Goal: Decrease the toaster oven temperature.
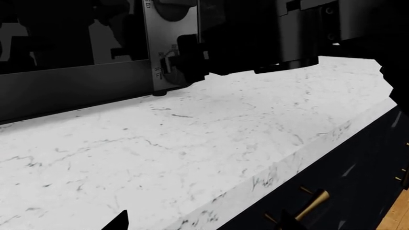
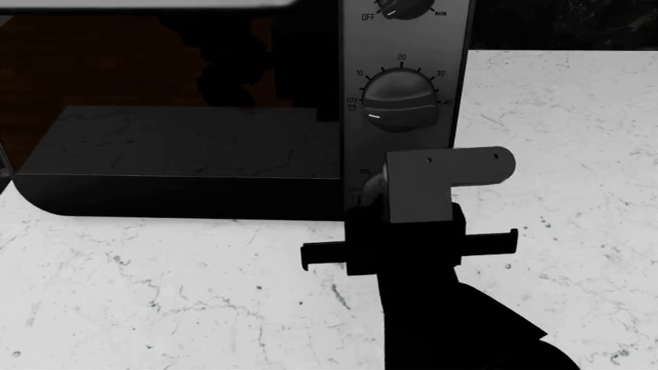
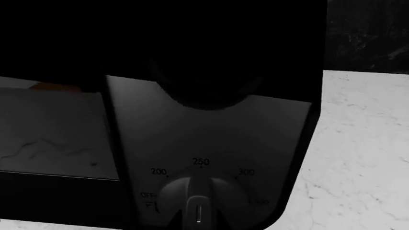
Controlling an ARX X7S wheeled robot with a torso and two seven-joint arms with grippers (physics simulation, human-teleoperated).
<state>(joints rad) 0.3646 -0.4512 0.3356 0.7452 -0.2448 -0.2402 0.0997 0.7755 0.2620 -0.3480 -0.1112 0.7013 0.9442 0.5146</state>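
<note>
- Toaster oven (image 2: 185, 154) is placed on a white marbled counter (image 2: 154, 301), at the back, with its dark glass door to the robot's left and its grey control strip (image 2: 406, 154) to the right of the door.
- Three dials are borne by the strip: an upper one (image 2: 401, 6) cut by the head view's edge, a middle one (image 2: 399, 102) with marks from 10 to 40, and a lowest one hidden in the head view behind the right arm.
- The lowest dial (image 3: 199, 203) is shown in the right wrist view, ringed by OFF, 200, 250 and 300, its white mark pointing to about 250.
- The right gripper (image 1: 182, 60) is pressed against the strip at that lowest dial; whether its fingers are clamped on the dial cannot be told.
- The left gripper is barely seen, at the bottom edge of the left wrist view.
- Dark drawer fronts with brass handles (image 1: 313, 201) are seen below the counter edge.
</note>
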